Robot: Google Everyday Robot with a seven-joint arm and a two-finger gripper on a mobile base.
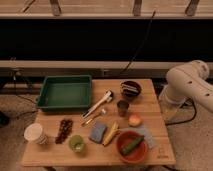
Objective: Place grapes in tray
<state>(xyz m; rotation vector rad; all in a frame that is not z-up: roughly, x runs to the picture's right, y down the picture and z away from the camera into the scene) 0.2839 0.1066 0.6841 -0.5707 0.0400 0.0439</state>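
Note:
The grapes (64, 130), a small dark reddish-purple bunch, lie on the wooden table (150, 107) near its front left, between a paper cup (35, 133) and a small green bowl (76, 143). The dark green tray (48, 94) stands at the table's back left, a short way behind the grapes, with nothing in it. The white links of my arm (192, 82) show, at the right edge beside the table. The gripper itself is in view, open, and nowhere near the grapes.
On the table are a white-handled utensil (100, 103), a spoon (95, 117), a dark cup (122, 107), a dark bowl (131, 89), a blue sponge (98, 132), a banana (111, 134), a peach-like fruit (134, 120) and a red-orange bowl (125, 150) holding a green vegetable (131, 144).

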